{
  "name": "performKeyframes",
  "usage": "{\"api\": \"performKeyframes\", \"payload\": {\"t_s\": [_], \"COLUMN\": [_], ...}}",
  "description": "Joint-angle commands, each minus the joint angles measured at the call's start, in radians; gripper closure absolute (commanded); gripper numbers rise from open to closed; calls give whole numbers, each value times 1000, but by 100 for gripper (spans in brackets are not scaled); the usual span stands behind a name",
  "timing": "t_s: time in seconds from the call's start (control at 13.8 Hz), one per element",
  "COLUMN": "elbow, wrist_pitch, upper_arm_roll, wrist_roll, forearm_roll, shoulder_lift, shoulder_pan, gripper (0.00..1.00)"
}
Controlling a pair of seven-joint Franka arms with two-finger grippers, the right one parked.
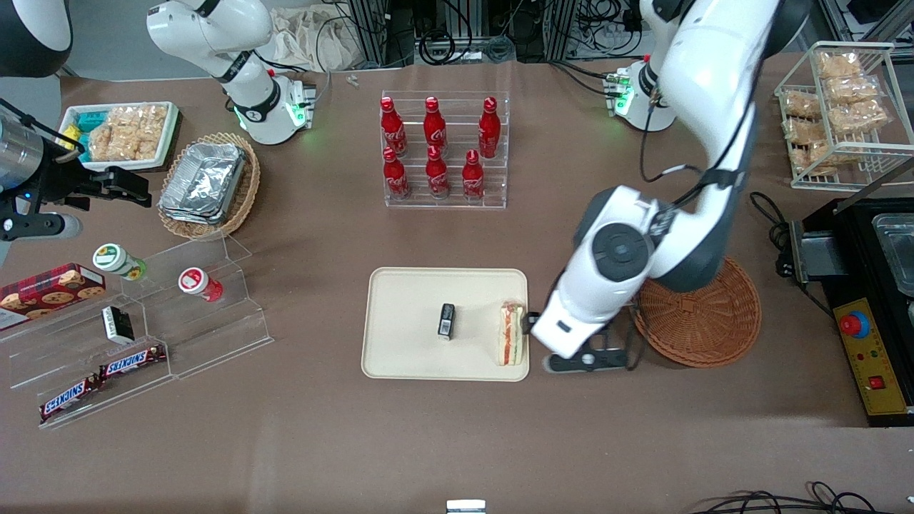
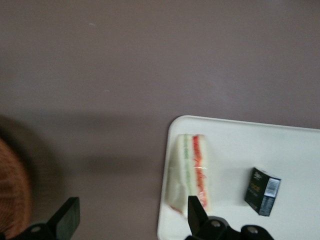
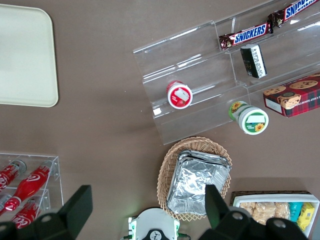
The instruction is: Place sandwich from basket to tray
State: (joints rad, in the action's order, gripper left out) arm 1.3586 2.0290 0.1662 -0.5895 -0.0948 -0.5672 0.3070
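Observation:
The sandwich (image 1: 511, 333) lies on the cream tray (image 1: 407, 350), at the tray's edge toward the working arm, beside a small black box (image 1: 446, 320). The round reddish-brown basket (image 1: 703, 321) sits empty on the table, partly under the arm. My left gripper (image 1: 543, 325) hovers over the bare table between tray and basket, mostly hidden by the arm in the front view. In the left wrist view the gripper (image 2: 132, 220) is open and empty. One finger (image 2: 196, 214) is by the sandwich (image 2: 192, 170) on the tray (image 2: 290, 150), near the black box (image 2: 262, 191). The basket's edge (image 2: 12, 190) shows by the other finger.
An acrylic rack of red bottles (image 1: 443, 150) stands farther from the front camera than the tray. Acrylic steps with snacks (image 1: 143, 328) and a tan basket of foil containers (image 1: 207, 182) lie toward the parked arm's end. A black control box (image 1: 867, 350) and a wire rack (image 1: 839, 114) lie toward the working arm's end.

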Motion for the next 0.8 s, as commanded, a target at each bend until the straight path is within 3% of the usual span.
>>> {"api": "performKeyframes", "payload": {"t_s": [0.0, 0.29, 0.51, 0.73], "elbow": [274, 404, 366, 243], "wrist_pitch": [13, -47, -140, -268], "upper_arm_roll": [9, 7, 7, 6], "wrist_roll": [19, 153, 328, 477], "forearm_roll": [1, 3, 21, 96], "shoulder_lift": [237, 381, 411, 382], "shoulder_pan": [-89, -173, -276, -360], "gripper": [5, 5, 4, 2]}}
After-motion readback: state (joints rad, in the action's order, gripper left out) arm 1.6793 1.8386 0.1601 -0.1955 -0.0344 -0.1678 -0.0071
